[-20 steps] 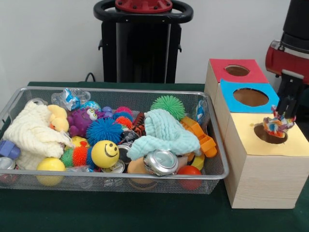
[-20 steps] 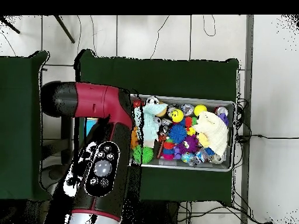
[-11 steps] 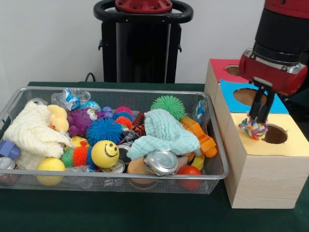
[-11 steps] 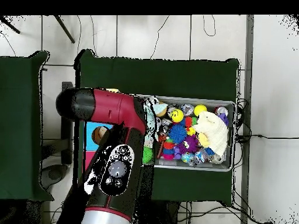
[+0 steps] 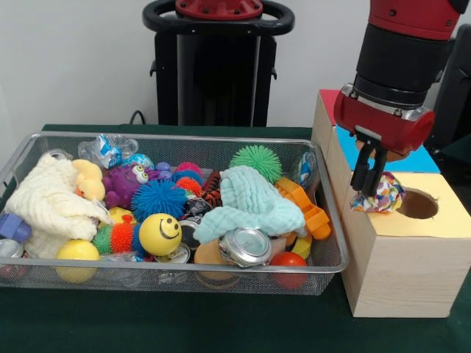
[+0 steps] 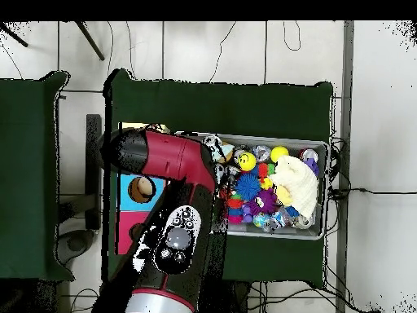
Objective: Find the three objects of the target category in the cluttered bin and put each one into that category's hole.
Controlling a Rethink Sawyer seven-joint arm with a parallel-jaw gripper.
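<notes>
One multicoloured crumpled ball of patterned sheet is sitting between the fingers of the end effector [image 5: 372, 193], which is closing narrowly on it. The ball is resting on or just above the yellow top of the wooden sorting box [image 5: 397, 272], beside the round yellow-panel hole [image 5: 417, 204] on the side toward the wire bin [image 5: 333, 220]; whether it is touching the panel cannot be told. The overhead view is hiding the ball under the red arm [image 6: 167, 208].

Handling judgement: the ball is looking like crumpled paper or thin sheet, so it is probably light, soft and compressible, not fragile and not slippery. A soft body is deforming under the fingers, so a grip across the thickest part is likely giving the firmest hold; a grip on a loose edge is risking a slip or a snag on the hole's rim. Crumpled edges are appearing to stick out around the fingers and may be catching on the edge of the hole.

Two further holes are showing on the box: one in the blue panel [image 5: 419, 158] and one in the red panel [image 5: 331, 103], toward the far edge of the bench [image 5: 184, 323].

The bin is occupying the bench's other half and is holding mixed clutter: spiky rubber balls, a smiley ball [image 5: 160, 234], cloths, crushed cans and plush toys. Similar soft items there are likely calling for the same centre-of-mass grip.
</notes>
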